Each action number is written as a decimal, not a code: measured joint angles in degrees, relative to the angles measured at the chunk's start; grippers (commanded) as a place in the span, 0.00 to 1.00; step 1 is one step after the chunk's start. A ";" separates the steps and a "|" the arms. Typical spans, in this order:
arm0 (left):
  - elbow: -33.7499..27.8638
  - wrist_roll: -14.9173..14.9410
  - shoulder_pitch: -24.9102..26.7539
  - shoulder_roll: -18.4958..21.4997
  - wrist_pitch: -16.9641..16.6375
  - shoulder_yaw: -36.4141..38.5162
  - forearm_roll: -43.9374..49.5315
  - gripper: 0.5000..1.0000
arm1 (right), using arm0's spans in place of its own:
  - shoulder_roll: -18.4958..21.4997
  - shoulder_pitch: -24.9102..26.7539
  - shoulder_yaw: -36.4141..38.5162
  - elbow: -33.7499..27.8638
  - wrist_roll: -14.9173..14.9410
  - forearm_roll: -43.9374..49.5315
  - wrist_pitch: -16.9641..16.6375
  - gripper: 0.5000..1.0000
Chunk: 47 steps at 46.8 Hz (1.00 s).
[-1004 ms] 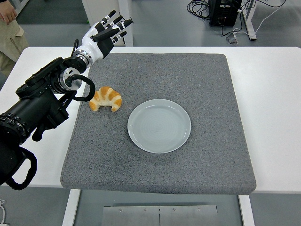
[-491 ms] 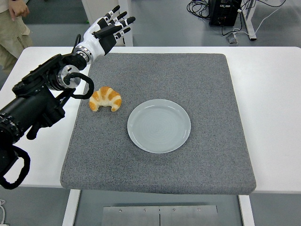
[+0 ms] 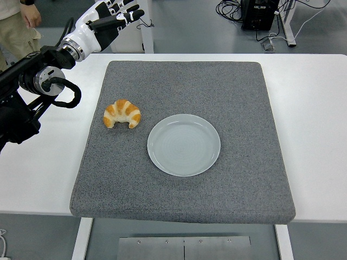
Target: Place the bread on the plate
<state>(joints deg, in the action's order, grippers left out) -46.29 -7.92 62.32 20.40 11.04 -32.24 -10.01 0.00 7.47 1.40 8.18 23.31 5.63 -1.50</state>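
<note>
Currently: reach step, no grasp yet. Left hand [image 3: 111, 16] at far left beyond table edge, fingers spread, holding nothing. Croissant [image 3: 122, 114]: golden, curved, ridged; lies on grey mat [image 3: 238, 92], just left of pale plate [image 3: 184, 144], not touching. Next you bring hand down over croissant, close, carry right.

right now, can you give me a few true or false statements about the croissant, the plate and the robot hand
1. The golden-brown croissant lies on the round pale grey plate. False: it lies on the grey felt mat, left of the plate.
2. The plate is empty. True.
3. The left hand grips the croissant. False: it is raised near the picture's top left, fingers spread, holding nothing.
4. The mat rests on the white table. True.
5. A right arm reaches over the plate. False: none shows.
</note>
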 measured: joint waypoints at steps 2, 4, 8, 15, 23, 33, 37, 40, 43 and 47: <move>-0.33 0.01 0.00 0.52 -0.07 0.00 -1.69 0.96 | 0.00 0.00 0.00 0.00 0.00 0.00 0.00 1.00; -0.63 0.01 -0.02 1.01 -0.13 0.00 -3.05 0.96 | 0.00 0.01 0.00 0.00 0.00 0.00 0.00 1.00; -1.61 0.02 -0.26 2.02 -0.21 0.00 -4.51 0.96 | 0.00 0.00 0.00 0.01 0.00 0.00 0.00 1.00; -5.57 0.09 -1.18 5.41 -0.54 0.81 -7.65 0.96 | 0.00 0.00 0.01 0.03 0.00 0.00 0.00 1.00; -11.12 0.49 -1.31 9.89 -0.61 2.04 -9.87 0.96 | 0.00 0.00 0.00 0.02 -0.01 0.00 0.01 1.00; -17.57 0.89 -1.33 15.27 -0.87 5.94 -17.49 0.96 | 0.00 0.00 0.00 0.03 -0.01 0.00 0.01 1.00; -20.69 0.84 -1.43 17.24 -2.44 6.12 -22.11 0.96 | 0.00 0.01 0.00 0.01 0.00 0.00 0.01 1.00; -22.29 0.82 -1.64 18.41 -3.74 6.17 -25.26 0.96 | 0.00 0.00 0.01 0.00 -0.01 0.00 0.01 1.00; -23.14 0.83 -2.17 19.24 -4.35 6.51 -28.68 0.96 | 0.00 0.00 0.00 0.00 -0.01 0.00 0.01 1.00; -23.33 1.14 -2.43 19.39 -5.94 7.15 -33.87 0.96 | 0.00 0.00 0.00 0.00 -0.01 0.00 0.01 1.00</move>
<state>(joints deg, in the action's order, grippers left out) -69.61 -6.79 59.88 39.79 5.11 -25.09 -43.88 0.00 7.47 1.41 8.18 23.30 5.63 -1.49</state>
